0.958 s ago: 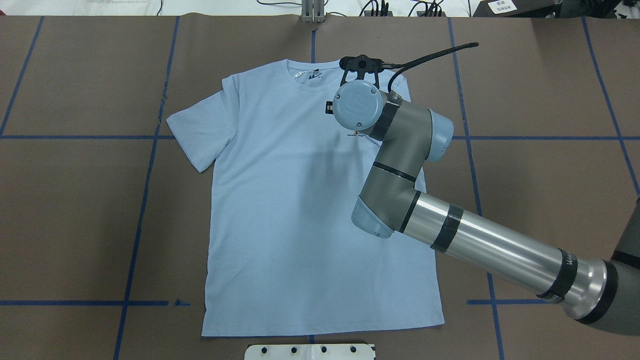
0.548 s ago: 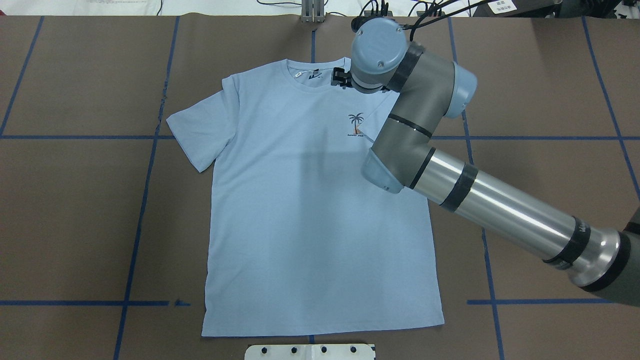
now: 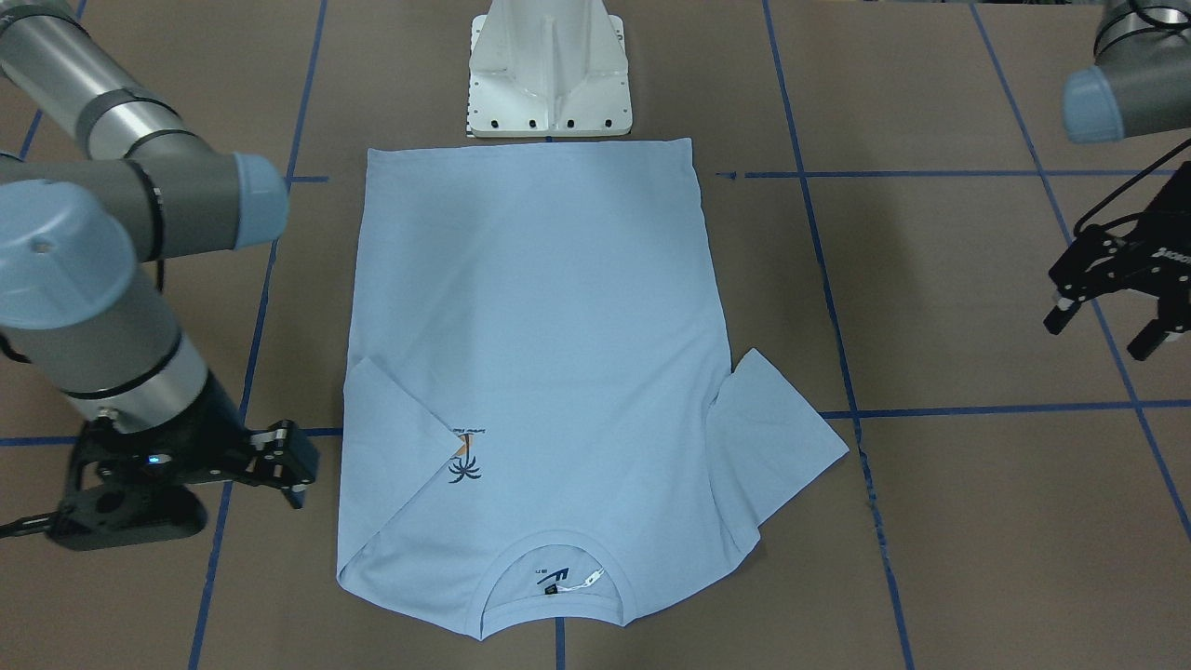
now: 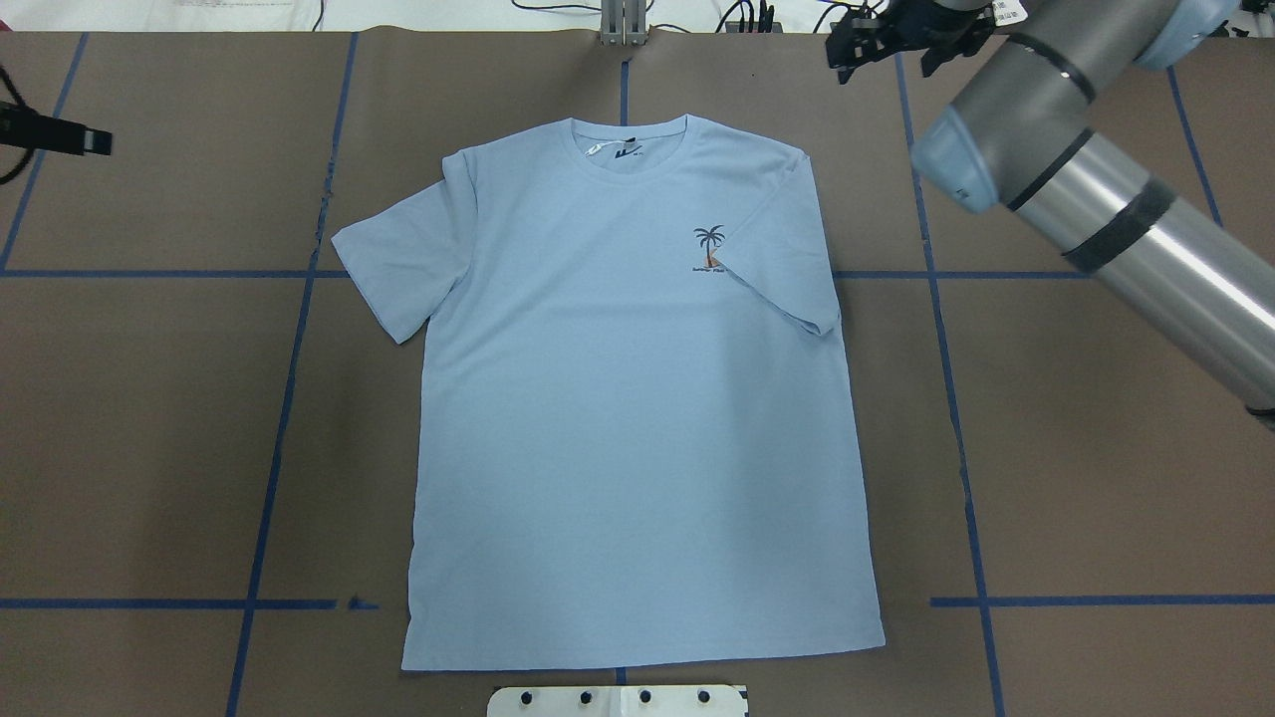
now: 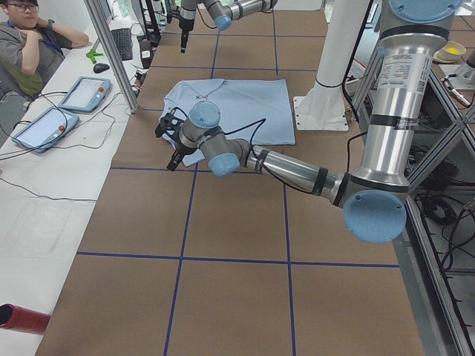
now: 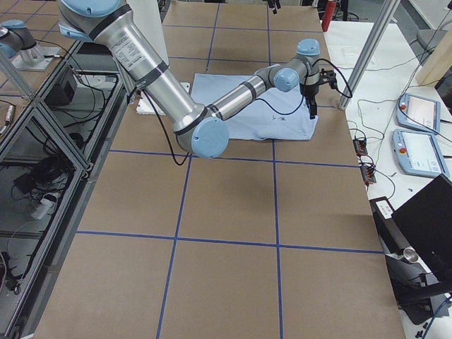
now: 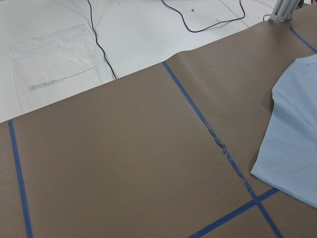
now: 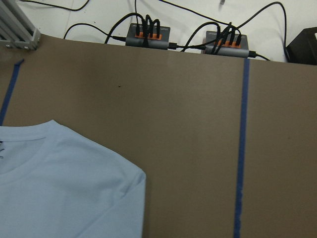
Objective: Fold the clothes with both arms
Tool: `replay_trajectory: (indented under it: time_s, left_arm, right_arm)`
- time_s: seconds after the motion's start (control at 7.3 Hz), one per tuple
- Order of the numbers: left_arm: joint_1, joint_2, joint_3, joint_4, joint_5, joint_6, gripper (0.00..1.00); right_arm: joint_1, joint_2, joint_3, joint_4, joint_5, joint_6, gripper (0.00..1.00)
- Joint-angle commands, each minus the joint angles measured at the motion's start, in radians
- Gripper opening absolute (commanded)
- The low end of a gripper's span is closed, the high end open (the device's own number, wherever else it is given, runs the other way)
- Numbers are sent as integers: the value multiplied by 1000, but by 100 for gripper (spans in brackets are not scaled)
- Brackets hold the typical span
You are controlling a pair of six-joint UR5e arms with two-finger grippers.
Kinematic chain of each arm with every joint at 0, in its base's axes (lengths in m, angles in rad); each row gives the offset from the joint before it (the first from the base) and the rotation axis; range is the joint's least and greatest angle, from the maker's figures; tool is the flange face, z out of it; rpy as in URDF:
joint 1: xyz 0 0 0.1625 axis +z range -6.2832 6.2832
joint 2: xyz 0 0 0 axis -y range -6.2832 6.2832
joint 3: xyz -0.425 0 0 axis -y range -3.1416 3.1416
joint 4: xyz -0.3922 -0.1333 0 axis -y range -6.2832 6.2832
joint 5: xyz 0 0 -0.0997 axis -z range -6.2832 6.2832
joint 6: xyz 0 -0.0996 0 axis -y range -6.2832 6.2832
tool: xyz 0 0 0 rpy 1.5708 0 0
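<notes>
Pulled back from over the T-shirt [image 4: 637, 448], the right gripper [image 4: 882, 50] now hangs near the far edge of the table [image 4: 1096, 448], beyond the collar and clear of the cloth. Its jaws look spread, though cables clutter the overhead view there. The right-side sleeve [image 4: 787, 259] lies folded inward, its edge touching the palm print [image 4: 709, 244]. The T-shirt lies flat mid-table, its long axis running from the hem at the near edge to the collar at the far edge. The left-side sleeve [image 4: 398, 264] is not yet folded and points toward the table's left edge. The left gripper [image 3: 1103, 333], jaws spread and empty, hovers toward the far left corner. It is well apart from that sleeve but the nearer of the two, so the matching fold probably falls to it.
</notes>
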Motion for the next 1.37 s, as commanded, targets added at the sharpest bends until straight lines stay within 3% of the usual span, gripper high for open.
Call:
replay_trajectory:
  time_s: [0.0, 0.41, 0.68, 1.23]
  left_arm:
    - [147, -120, 138, -48, 140, -199, 81]
    - [324, -233, 318, -131, 286, -347, 79]
    - [338, -239, 357, -129, 312, -356, 72]
    - [369, -290, 440, -131, 353, -355, 68]
  right_arm:
    - [137, -109, 38, 3, 147, -232, 100]
    - [148, -143, 68, 6, 140, -244, 100]
    - [148, -145, 68, 6, 141, -244, 100]
    - [146, -145, 67, 6, 137, -246, 100]
